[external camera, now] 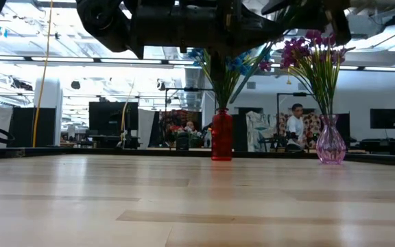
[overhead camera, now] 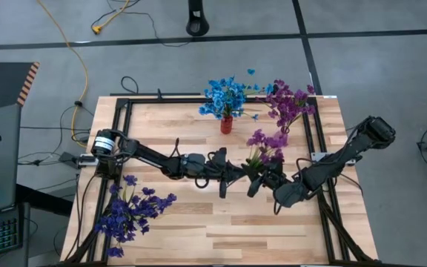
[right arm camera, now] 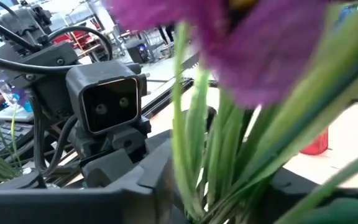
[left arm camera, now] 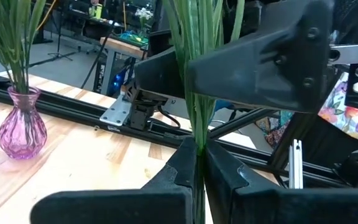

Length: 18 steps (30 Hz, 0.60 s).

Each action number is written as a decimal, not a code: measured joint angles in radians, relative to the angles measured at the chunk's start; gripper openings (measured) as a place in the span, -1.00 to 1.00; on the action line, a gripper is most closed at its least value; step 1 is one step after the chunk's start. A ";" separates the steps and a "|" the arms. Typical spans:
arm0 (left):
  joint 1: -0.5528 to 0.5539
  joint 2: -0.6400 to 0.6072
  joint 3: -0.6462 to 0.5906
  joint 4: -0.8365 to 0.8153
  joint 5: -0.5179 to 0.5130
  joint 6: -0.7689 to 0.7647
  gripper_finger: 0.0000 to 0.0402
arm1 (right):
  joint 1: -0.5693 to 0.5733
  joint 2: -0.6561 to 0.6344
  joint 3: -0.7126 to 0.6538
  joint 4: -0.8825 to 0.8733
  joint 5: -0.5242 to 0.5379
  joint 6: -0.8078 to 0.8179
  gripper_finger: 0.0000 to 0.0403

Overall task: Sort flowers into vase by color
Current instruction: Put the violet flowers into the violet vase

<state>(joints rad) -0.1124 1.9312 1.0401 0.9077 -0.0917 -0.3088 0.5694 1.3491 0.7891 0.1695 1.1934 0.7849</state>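
A bunch of magenta-purple flowers [overhead camera: 265, 142] is held above the table's middle, between my two grippers. My left gripper [overhead camera: 233, 175] reaches in from the left and is shut on its green stems [left arm camera: 199, 124]. My right gripper [overhead camera: 260, 180] comes in from the right and closes on the same stems higher up. Blue flowers [overhead camera: 224, 96] stand in a red vase [external camera: 221, 134]. More magenta flowers [overhead camera: 289, 102] stand in a purple glass vase [external camera: 330, 140]. Dark indigo flowers [overhead camera: 132, 211] lie flat on the near left of the table. My left gripper pinches the bundle of green stems near their lower end [left arm camera: 199, 163] between its two fingers. The stems rise upright out of the fingers, clear of the table. My right gripper has one finger [left arm camera: 260, 65] on either side of the same stems, higher up, across them [right arm camera: 197, 186]. The blossoms stand above it.
The red vase [overhead camera: 227, 124] and the purple vase [overhead camera: 284, 137] stand toward the far edge, just beyond the grippers. A black metal frame [overhead camera: 124, 111] runs round the tabletop. Bare wood [overhead camera: 221, 230] lies toward the near edge. People [external camera: 295, 120] show in the room behind.
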 joint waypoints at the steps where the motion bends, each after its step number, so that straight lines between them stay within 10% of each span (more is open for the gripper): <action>1: 0.000 0.000 0.000 0.000 0.000 0.000 -0.99 | 0.000 0.000 0.000 0.000 0.000 0.000 -0.32; 10: 0.001 0.000 0.000 0.000 -0.001 0.009 -0.85 | 0.000 0.000 0.000 0.000 0.000 -0.035 -0.81; 18: 0.003 0.000 0.000 0.006 0.004 0.061 -0.58 | 0.019 -0.012 0.015 -0.007 0.002 -0.153 -0.76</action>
<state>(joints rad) -0.1092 1.9312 1.0401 0.9133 -0.0874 -0.2474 0.5888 1.3370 0.8045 0.1629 1.1952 0.6323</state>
